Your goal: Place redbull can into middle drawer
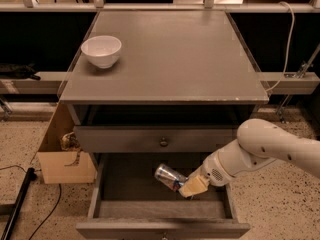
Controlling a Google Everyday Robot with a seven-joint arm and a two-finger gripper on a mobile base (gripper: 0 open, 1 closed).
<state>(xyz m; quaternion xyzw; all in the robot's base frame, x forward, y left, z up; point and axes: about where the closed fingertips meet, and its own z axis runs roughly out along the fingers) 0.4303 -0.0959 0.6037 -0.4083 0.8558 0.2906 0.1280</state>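
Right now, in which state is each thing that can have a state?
middle drawer, pulled open.
redbull can, tilted, held inside the middle drawer.
claw, shut on the redbull can, low in the middle drawer.
upper drawer, shut.
white bowl, upright on the cabinet top.

One camera looked steeply down at the table (200, 59) from its front, quite near; the tool (189, 186) was at the lower right, in the middle drawer (130, 186), gripping the redbull can (167, 174).
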